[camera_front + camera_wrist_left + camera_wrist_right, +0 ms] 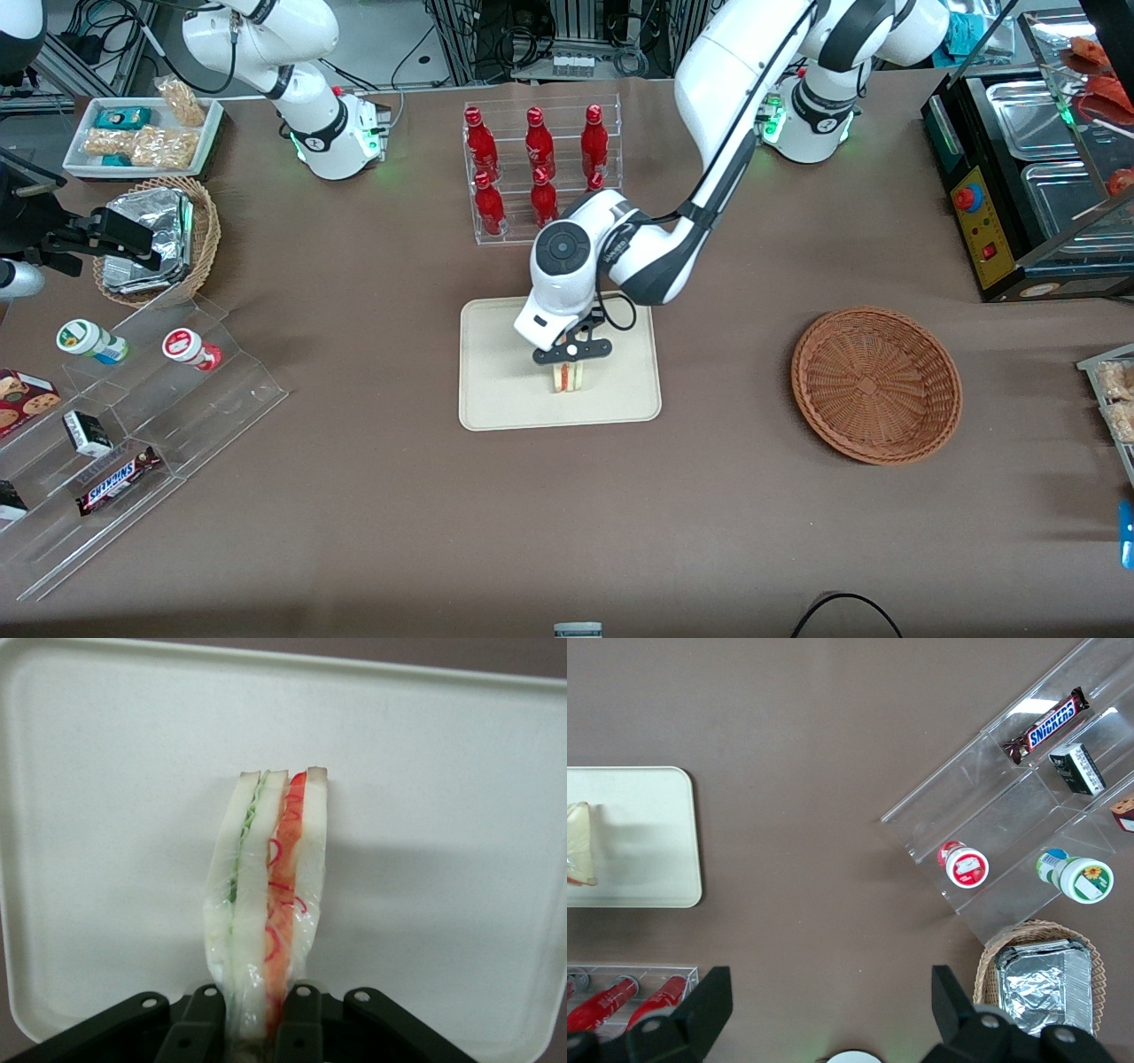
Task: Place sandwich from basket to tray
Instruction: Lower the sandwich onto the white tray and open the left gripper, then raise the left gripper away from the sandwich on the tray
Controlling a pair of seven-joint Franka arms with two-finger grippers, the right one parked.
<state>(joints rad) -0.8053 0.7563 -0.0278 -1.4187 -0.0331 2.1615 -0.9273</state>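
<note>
My left gripper (571,362) is over the middle of the cream tray (496,390) and is shut on the sandwich (571,378), a wrapped wedge of pale bread with green and red filling. In the left wrist view the sandwich (266,904) stands on edge between the two black fingers (301,1028), with the tray (443,815) under it. Whether it touches the tray I cannot tell. The sandwich also shows in the right wrist view (579,842) over the tray (647,842). The reddish-brown basket (875,383) lies toward the working arm's end and holds nothing.
A clear rack of red bottles (536,173) stands just farther from the front camera than the tray. Toward the parked arm's end are a tan basket of foil packs (151,239), a white snack tray (142,133) and a clear stepped stand (124,425). A black food warmer (1028,177) stands at the working arm's end.
</note>
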